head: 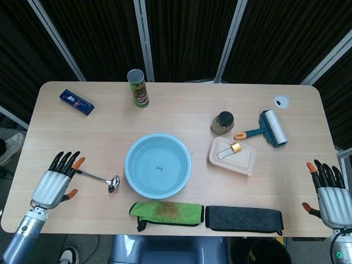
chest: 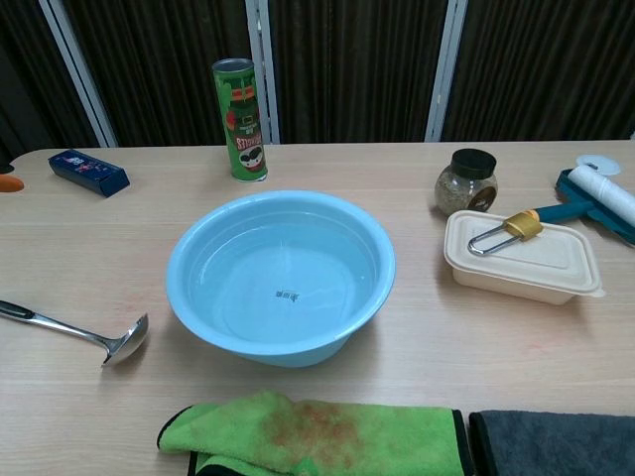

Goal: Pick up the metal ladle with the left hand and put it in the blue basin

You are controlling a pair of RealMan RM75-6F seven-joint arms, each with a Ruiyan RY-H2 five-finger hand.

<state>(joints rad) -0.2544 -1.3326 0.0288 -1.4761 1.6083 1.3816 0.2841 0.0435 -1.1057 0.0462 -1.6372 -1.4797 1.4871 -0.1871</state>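
One metal ladle (head: 99,178) lies on the table (head: 176,110) at lower left of the frame, bowl toward the blue basin (head: 158,165). It looks stiff, slick and light. The left hand (head: 55,181), fingers spread, touches the thin handle, the likeliest place to grip.

Head view overhead, chest view low, nearer (shared: blue basin (head: 158,165)).

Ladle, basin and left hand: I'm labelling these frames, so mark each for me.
ladle (chest: 124,342), chest view, on its bowl.
basin (head: 132,149), head view, on its left rim.
left hand (head: 55,182), head view, on the back of the hand.
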